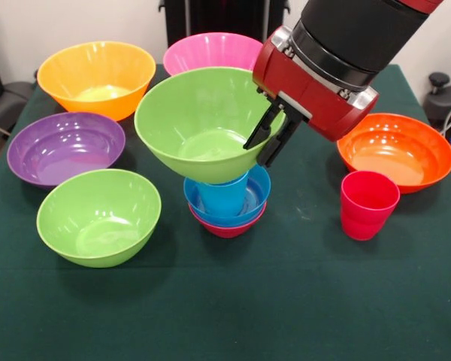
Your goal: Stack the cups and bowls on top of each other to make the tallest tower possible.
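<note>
The tower stands at the table's middle: a small red bowl (pixel 227 229) at the bottom, a blue bowl (pixel 258 197) in it, and a light blue cup (pixel 224 197) upright inside that. A lime green bowl (pixel 188 120) rests tilted on the cup's top. My gripper (pixel 256 154) comes in from the upper right and is shut on this bowl's right rim, one finger inside and one outside. A red-pink cup (pixel 368 204) stands alone to the right.
Other bowls ring the tower: yellow-orange (pixel 96 75) at the back left, pink (pixel 210 51) behind, purple (pixel 64 147) at the left, a second lime green one (pixel 98 216) at the front left, orange (pixel 395 150) at the right. The green cloth (pixel 286 301) covers the table.
</note>
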Motion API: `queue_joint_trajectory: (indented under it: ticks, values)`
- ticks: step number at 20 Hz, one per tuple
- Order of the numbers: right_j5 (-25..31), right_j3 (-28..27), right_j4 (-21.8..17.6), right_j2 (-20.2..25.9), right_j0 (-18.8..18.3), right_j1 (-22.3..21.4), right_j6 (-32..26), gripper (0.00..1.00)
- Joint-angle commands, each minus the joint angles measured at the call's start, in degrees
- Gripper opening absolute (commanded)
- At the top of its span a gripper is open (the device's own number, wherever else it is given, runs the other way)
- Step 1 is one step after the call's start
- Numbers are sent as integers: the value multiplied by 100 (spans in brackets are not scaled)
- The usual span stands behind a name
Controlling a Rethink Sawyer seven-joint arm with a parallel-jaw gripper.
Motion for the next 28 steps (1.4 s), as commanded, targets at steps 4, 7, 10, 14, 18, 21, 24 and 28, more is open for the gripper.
queue_joint_trajectory:
  ticks: [4, 7, 10, 14, 18, 21, 24, 28]
  values:
    - [-282, 373, -341, 545, 91, 132, -280, 0]
    - [-351, 386, -343, 554, 91, 140, -268, 0]
    - [-378, 385, -336, 562, 90, 155, -259, 0]
    - [-394, 424, -332, 561, 93, 144, -250, 0]
    - [-424, 496, -334, 565, 102, 118, -256, 0]
    - [-450, 543, -330, 571, 112, 110, -249, 0]
    - [-474, 595, -326, 573, 123, 96, -230, 0]
    - [-467, 627, -306, 571, 152, 91, -168, 0]
